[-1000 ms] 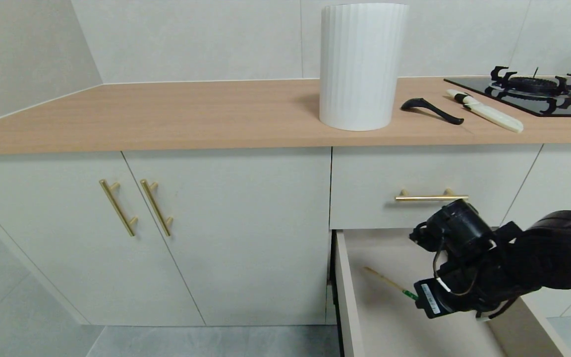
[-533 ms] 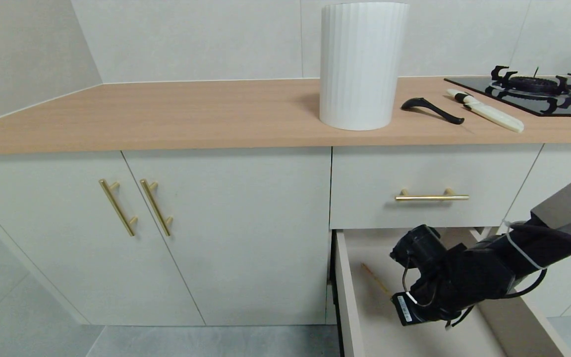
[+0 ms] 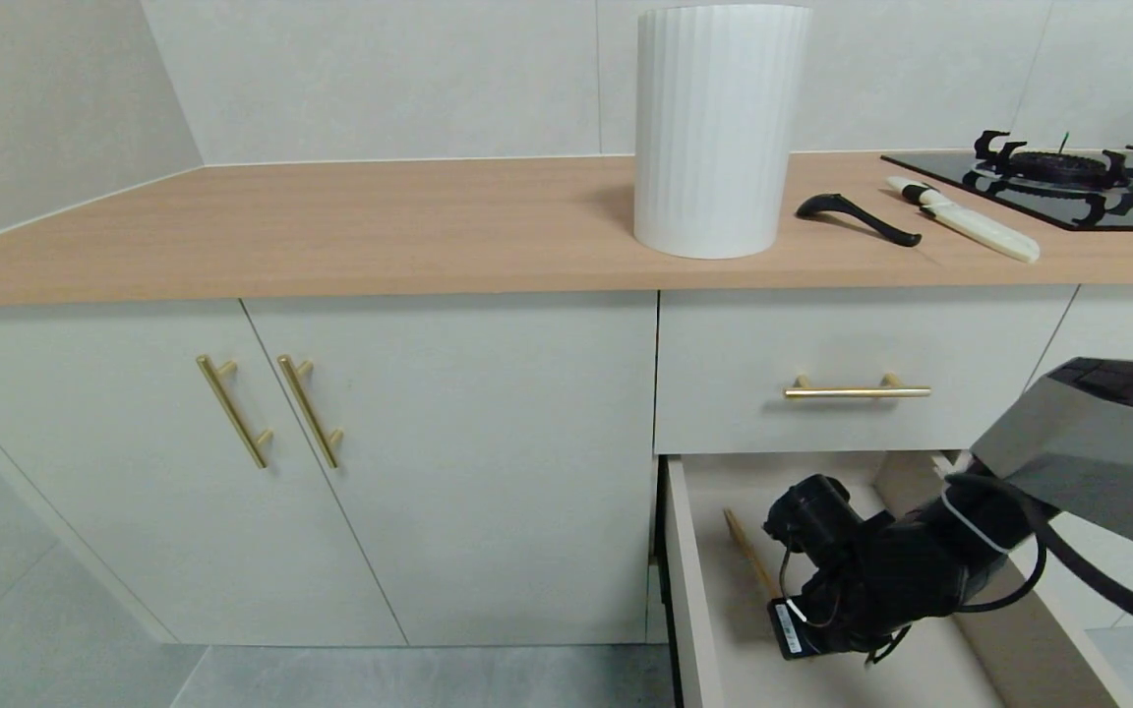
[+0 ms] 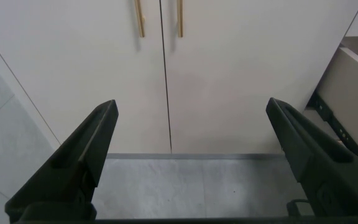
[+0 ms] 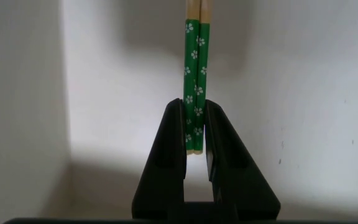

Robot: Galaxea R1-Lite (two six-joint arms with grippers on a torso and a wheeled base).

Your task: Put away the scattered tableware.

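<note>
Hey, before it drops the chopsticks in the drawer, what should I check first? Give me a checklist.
1. Drawer open: ok.
2. Chopsticks clamped in right gripper: ok.
3. Right gripper inside the drawer: ok.
4. Chopstick tips resting on the drawer floor: cannot tell.
5. Left gripper open, outside the drawer: ok.
6. Counter cleared: not ok, knife and black utensil lie there.

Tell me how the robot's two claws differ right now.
The left gripper stands wide open; the right gripper is shut on green chopsticks. The left gripper is empty and faces closed cabinet doors; the right gripper is down in the open drawer. Both are black.
</note>
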